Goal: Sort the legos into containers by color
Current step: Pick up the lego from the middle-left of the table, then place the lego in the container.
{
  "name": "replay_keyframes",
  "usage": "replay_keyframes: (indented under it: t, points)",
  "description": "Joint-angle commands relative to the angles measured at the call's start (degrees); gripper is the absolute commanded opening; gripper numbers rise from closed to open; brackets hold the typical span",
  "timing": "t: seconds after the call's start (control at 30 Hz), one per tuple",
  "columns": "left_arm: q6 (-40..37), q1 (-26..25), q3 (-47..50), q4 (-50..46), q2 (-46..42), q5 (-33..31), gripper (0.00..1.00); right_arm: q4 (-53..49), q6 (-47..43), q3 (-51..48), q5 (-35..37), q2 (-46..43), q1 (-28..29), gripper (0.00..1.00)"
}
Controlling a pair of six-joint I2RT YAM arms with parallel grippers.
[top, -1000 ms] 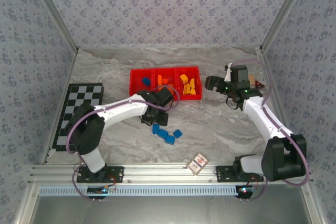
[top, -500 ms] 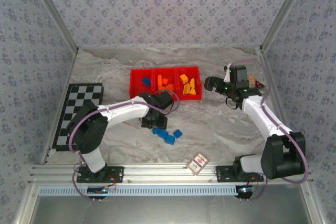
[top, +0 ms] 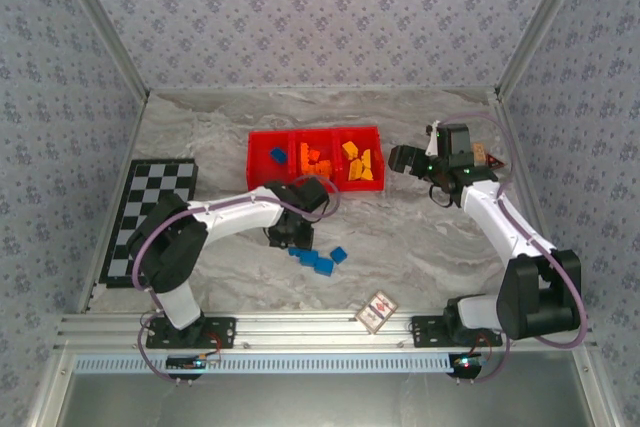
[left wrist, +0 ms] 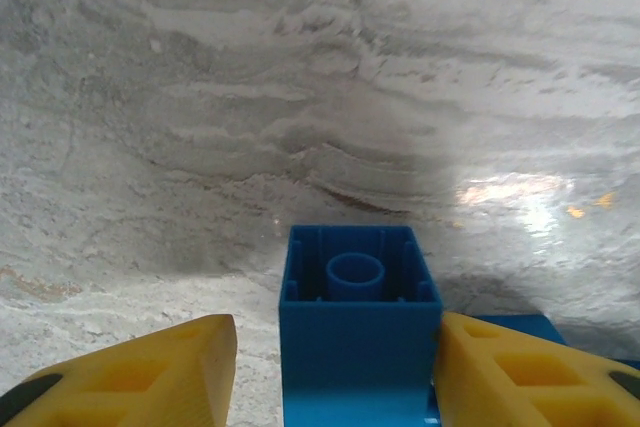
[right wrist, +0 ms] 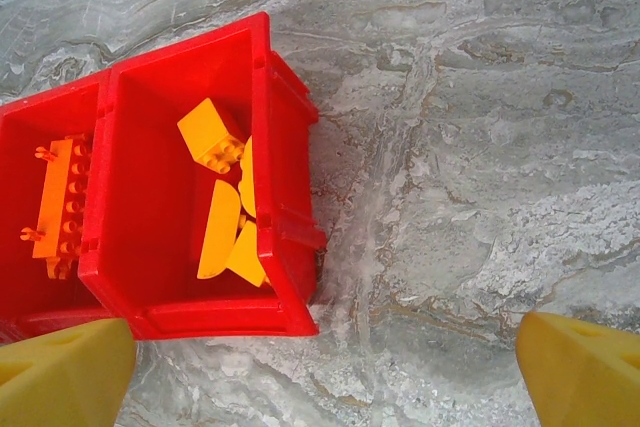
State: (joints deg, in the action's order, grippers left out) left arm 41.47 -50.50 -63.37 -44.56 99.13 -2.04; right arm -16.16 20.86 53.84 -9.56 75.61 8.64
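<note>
Blue lego (left wrist: 358,339) between left gripper (left wrist: 330,332) jaws, bottom cropped.

Surface (top: 430,247): grey-white marbled slab, walls on three sides, aluminium rail (top: 320,328) along the near edge. Directly on it:
- red tray (top: 315,131), centre-back, long side parallel to the rail. Right wrist view shows its right end (right wrist: 285,177) sitting flat on the marble, with bare surface to the right of it.
- checkerboard (top: 150,215), flat at the left edge, well apart from the tray.
- blue legos (top: 322,265), a small cluster just in front of the tray, bricks near or touching each other. Left wrist view: one blue brick (left wrist: 358,332) with its hollow side towards the camera, second blue piece (left wrist: 525,325) just beside it.
- patterned card (top: 377,311), near the rail, right of centre, apart from the legos.
</note>
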Motion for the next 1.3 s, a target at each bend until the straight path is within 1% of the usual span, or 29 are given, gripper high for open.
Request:
replay_keyframes:
  t: [0.0, 0.23, 0.33, 0.5, 0.63, 0.87, 0.97, 1.07, 1.13, 1.27]
  points:
    - [-1.0, 0.5, 1.2, 1.2, 0.1, 1.3, 0.51, -2.0, 0.5, 2.0, -0.6, 0.4, 0.2, 1.00]
    - [-1.5, 1.3, 2.9, 2.4, -0.5, 1.9, 0.47, -1.9, 0.8, 1.8, -0.6, 0.0, 0.2, 1.00]
    - [-1.3, 1.4, 3.2, 2.8, -0.3, 1.8, 0.41, -1.9, 0.8, 1.8, -1.0, 0.0, 0.2, 1.00]
    - [-1.1, 1.8, 3.7, 2.7, -0.4, 1.2, 0.36, -2.1, 0.8, 1.8, -1.0, -0.2, 0.2, 1.00]
    - [-1.3, 1.9, 3.4, 1.9, -1.4, -0.3, 0.31, -2.2, 0.6, 1.7, -0.8, -0.7, 0.2, 1.00]
    - [-1.0, 2.1, 3.0, 0.8, -4.5, -2.6, 0.28, -1.9, 0.9, 1.7, -1.3, -0.3, 0.2, 1.00]
    - [-0.7, 2.1, 3.1, 0.7, -6.1, -3.5, 0.25, -2.0, 0.9, 1.6, -1.2, -0.3, 0.2, 1.00]
    - [-0.4, 2.2, 3.0, 0.2, -8.2, -5.2, 0.24, -2.1, 0.8, 1.7, -1.2, -0.4, 0.2, 1.00]
    - [0.1, 2.2, 2.9, -0.3, -10.3, -7.5, 0.24, -2.0, 0.8, 1.7, -1.2, -0.4, 0.2, 1.00]
    - [1.0, 2.2, 1.9, -2.9, -15.6, -16.1, 0.24, -1.8, 0.9, 1.7, -1.1, -0.2, 0.2, 1.00]
